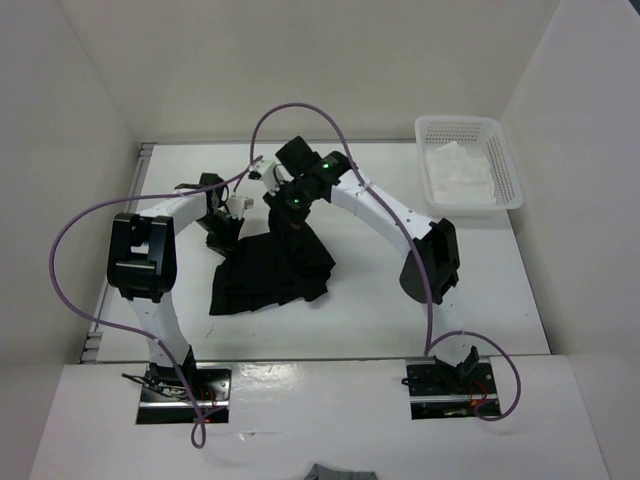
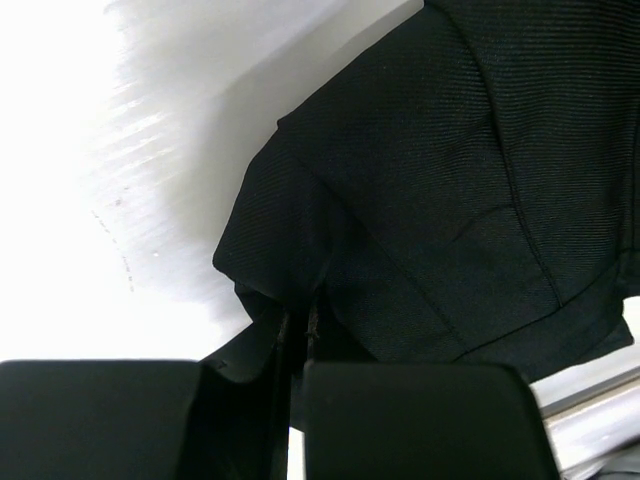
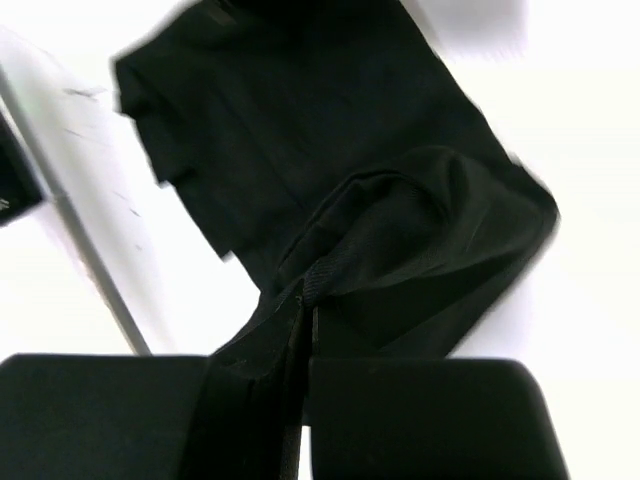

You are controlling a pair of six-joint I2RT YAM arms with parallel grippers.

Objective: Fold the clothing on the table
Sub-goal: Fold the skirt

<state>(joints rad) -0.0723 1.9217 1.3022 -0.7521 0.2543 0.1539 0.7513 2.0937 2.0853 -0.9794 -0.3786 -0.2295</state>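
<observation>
Basket: a white mesh basket [image 1: 468, 158] sits at the table's 2 o'clock corner, well apart from the skirt.
Basket contents: a white cloth [image 1: 455, 172] lies crumpled inside.
Cable: a purple cable [image 1: 300, 105] arches over both wrists at 12 o'clock.
Walls: white walls [image 1: 300, 60] close the table in at 9, 12 and 3 o'clock.
In the way: from above, the right arm's wrist covers the skirt's 12 o'clock edge.
Skirt: the black skirt [image 1: 270, 275] lies rumpled a little toward 9 o'clock of the middle of the white table [image 1: 420, 300], part of it doubled over itself.
Left gripper [image 2: 297, 385]: clenched on the skirt's edge at its 10 o'clock corner, with fabric pinched between the 2 fingers.
Right gripper [image 3: 305, 375]: clenched on a bunched fold near the skirt's 12 o'clock edge; the cloth rises into the closed jaws.
</observation>
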